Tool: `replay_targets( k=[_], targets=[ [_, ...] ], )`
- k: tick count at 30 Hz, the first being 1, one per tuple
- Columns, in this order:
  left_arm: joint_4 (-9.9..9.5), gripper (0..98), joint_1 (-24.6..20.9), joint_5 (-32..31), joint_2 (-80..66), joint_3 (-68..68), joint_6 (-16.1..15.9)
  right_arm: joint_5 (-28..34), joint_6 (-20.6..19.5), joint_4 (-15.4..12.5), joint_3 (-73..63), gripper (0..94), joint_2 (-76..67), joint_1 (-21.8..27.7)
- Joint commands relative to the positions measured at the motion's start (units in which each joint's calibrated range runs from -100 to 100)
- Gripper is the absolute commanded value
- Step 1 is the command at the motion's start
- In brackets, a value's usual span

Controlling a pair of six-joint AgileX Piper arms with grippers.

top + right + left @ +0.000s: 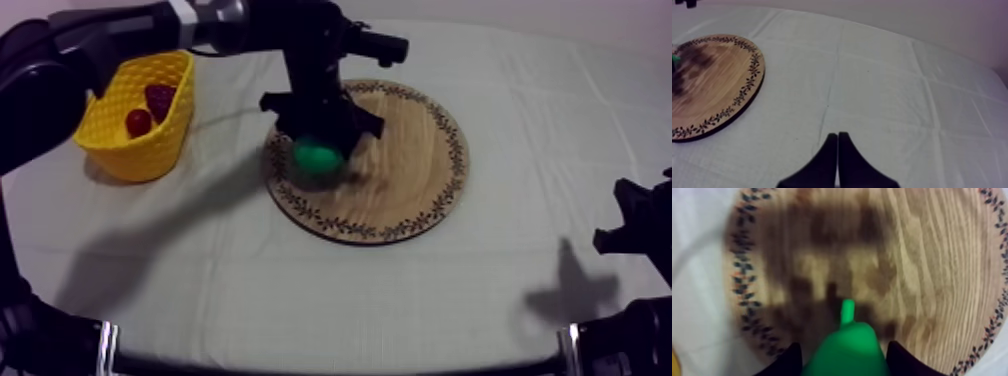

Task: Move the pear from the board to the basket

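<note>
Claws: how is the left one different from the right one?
The left claw is shut on the pear; the right claw is shut on nothing. The left claw is over the wooden board; the right claw is over bare cloth. Both are black.

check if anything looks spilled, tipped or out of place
Nothing stands out. The left gripper is shut on the pear over the wooden board, the yellow basket stands upright holding two small fruits, and the right gripper rests shut over the cloth.
</note>
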Motion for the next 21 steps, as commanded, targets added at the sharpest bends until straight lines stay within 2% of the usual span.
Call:
replay_targets(
  k=[1,14,21],
  targets=[
    [-0.27,45.7,-0.42,-0.04,-5.40,2.67,-0.58,-0.03,0.01,0.01,0.05,0.5,0.01,0.01],
    [-2.10,46.0,-7.07,-0.08,-33.99,27.24,-6.68,-0.03,0.01,0.01,0.05,0.5,0.01,0.01],
    [-4.67,48.9,-13.30,-0.54,-43.27,31.53,-10.07,-0.03,0.01,0.01,0.05,0.5,0.01,0.01]
  ],
)
